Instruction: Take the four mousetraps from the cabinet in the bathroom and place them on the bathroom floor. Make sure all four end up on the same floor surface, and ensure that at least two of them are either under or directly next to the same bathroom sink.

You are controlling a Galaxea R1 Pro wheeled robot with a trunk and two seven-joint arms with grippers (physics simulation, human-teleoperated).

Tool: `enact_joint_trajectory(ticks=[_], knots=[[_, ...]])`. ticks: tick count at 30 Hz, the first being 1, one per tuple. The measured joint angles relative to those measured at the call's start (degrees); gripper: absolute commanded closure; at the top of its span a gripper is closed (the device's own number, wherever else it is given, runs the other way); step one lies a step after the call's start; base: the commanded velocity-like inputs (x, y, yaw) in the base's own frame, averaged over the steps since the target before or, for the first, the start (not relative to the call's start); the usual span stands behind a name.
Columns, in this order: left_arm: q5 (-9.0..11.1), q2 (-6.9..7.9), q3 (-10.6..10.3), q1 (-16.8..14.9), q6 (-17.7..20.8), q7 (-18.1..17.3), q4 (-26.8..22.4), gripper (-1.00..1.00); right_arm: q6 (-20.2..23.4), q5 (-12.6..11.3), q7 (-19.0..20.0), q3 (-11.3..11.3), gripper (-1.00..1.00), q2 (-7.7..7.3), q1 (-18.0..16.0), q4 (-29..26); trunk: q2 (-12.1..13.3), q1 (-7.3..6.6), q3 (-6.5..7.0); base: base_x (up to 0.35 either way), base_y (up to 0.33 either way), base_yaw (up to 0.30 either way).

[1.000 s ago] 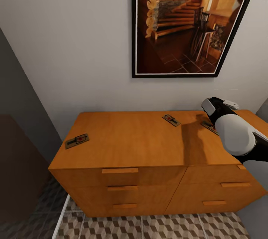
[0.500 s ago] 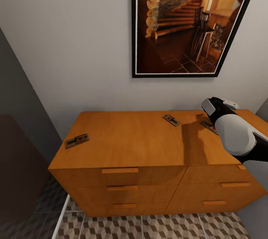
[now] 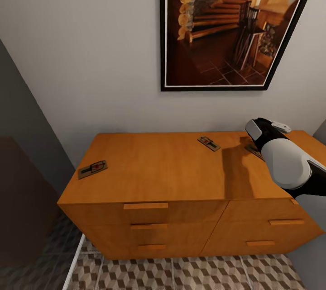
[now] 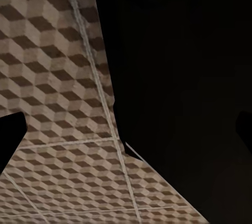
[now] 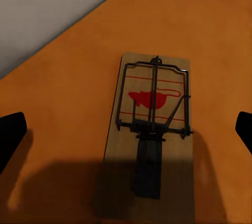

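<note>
Our head camera tilted slightly; our right claw stays wide open, empty, above a mousetrap on the cabinet.

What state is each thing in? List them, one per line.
Orange-brown wooden cabinet: all visible drawers shut.
Left tan wooden mousetrap: flat on the cabinet top, near its left edge.
Middle mousetrap: flat on top, near the wall.
Right mousetrap: flat on top, between the right gripper's spread fingers, not gripped.
Left gripper: open, over the cube-patterned tile floor.
Framed picture: hanging on the wall.
</note>
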Motion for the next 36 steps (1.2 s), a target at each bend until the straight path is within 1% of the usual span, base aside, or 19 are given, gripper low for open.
enact_joint_trajectory(ticks=[6, 21, 36], knots=[[0.0, 0.00, 0.0, 0.0, 0.0, 0.0, 0.0, -1.00, 0.0, 0.0, 0.0, 0.0, -1.00, -0.01, 0.0, 0.0, 0.0, 0.00, -0.38, 0.000, 0.000, 0.000], [0.1, 0.00, 0.0, 0.0, 0.0, 0.0, 0.0, -1.00, 0.0, 0.0, 0.0, 0.0, -1.00, 0.00, 0.0, 0.0, 0.0, 0.00, -0.57, 0.000, 0.000, 0.000], [0.1, 0.23, 0.0, 0.0, 0.0, 0.0, 0.0, -1.00, 0.0, 0.0, 0.0, 0.0, -1.00, 0.06, 0.0, 0.0, 0.0, 0.00, -1.61, 0.000, 0.000, 0.000]])
